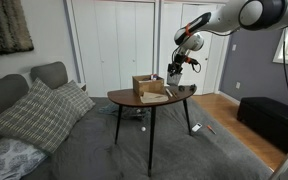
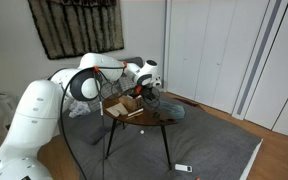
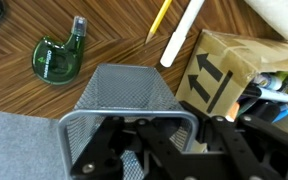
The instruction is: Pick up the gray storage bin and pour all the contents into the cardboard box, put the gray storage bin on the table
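The gray storage bin [image 3: 124,90] is a dark mesh bin seen from above in the wrist view. It is held above the edge of the brown wooden table [image 3: 104,30], and its inside looks empty. My gripper [image 3: 179,135] has one finger on each side of the bin's near right wall and looks shut on it. The cardboard box [image 3: 224,75] stands right beside the bin, with pens and other items inside. In both exterior views the gripper [image 1: 174,72] [image 2: 147,92] is low over the table [image 1: 134,100] [image 2: 144,120], next to the box [image 1: 149,86] [image 2: 117,104].
A green tape dispenser [image 3: 59,58], a yellow pencil [image 3: 160,20] and a white marker [image 3: 182,35] lie on the tabletop beyond the bin. A gray sofa with plaid pillows [image 1: 34,110] is beside the table. A dark ottoman [image 1: 269,115] stands near the wall.
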`<state>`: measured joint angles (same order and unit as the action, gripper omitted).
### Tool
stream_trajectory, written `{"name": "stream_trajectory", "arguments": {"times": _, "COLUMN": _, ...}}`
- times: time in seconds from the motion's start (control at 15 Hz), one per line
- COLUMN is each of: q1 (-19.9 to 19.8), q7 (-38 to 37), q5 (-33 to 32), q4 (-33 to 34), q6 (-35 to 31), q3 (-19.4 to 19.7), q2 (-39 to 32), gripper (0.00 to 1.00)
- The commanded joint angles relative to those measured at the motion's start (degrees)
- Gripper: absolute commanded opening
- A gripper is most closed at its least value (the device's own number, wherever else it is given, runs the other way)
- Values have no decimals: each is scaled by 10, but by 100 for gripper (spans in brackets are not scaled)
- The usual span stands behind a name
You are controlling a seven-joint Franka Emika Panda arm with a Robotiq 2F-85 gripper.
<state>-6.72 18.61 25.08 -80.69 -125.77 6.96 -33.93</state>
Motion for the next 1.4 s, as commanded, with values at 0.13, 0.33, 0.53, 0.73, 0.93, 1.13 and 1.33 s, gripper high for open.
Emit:
{"name": "stream_trajectory", "arguments": {"times": 0.13, "q1": -23, "q7": -37, "q5": -57, "q4": -12, "q6": -11, "q3": -36, "q2": 4, "gripper": 2}}
{"name": "stream_trajectory", "arguments": {"times": 0.33, "q1": -29, "q7": -36, "q5": -64, "q4": -12, "q6": -10, "q3": -45, "q2": 0, "gripper": 2}}
{"name": "stream_trajectory", "arguments": {"times": 0.53, "q1": -33, "q7": -31, "q5": -68, "q4": -11, "q6": -10, "q3": -52, "q2": -6, "gripper": 2}}
{"name": "stream_trajectory", "arguments": {"times": 0.73, "q1": -36, "q7": -29, "q5": -68, "q4": -11, "q6": -11, "q3": -59, "q2": -11, "gripper": 27}}
{"name": "stream_trajectory", "arguments": {"times": 0.93, "q1": -39, "q7": -24, "q5": -64, "q4": -14, "q6": -11, "q3": -67, "q2": -8, "gripper": 42}}
{"name": "stream_trajectory", "arguments": {"times": 1.13, "q1": -40, "q7": -21, "q5": -65, "q4": -21, "q6": -16, "q3": -70, "q2": 2, "gripper": 62}}
{"name": "stream_trajectory", "arguments": {"times": 1.33, "q1": -40, "q7": -17, "q5": -65, "q4": -33, "q6": -30, "q3": -70, "q2": 21, "gripper": 84}}
